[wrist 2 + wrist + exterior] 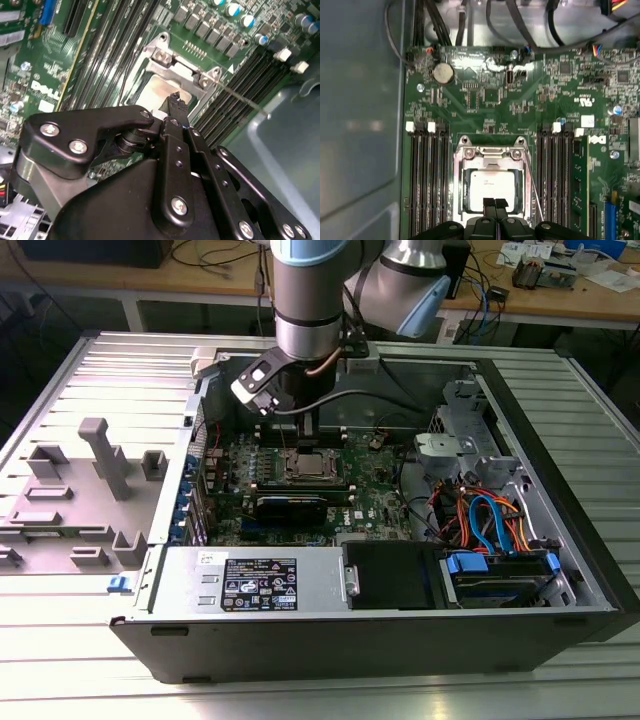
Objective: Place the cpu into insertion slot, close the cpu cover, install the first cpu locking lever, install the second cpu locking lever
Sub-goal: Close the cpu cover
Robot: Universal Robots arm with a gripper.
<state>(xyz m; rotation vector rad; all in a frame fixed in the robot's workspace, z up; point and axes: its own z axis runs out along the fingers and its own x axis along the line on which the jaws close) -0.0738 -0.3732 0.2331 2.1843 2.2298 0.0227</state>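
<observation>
1. My claw (495,204) hangs just over the chip (490,184), its fingers pressed together with nothing visible between them.
2. The chip sits in the socket (458,190) on the green board (490,100), and the metal cover (490,153) frames it.
3. The claw's body hides one edge of the socket.
4. A thin wire lever (535,187) runs beside the socket; I cannot tell whether it is latched.
5. The arm (310,300) blocks the far board.

The grey arm (310,300) hangs straight down from above. Its black hand (495,203) points down, with both fingers (489,207) pressed tight together.
</observation>
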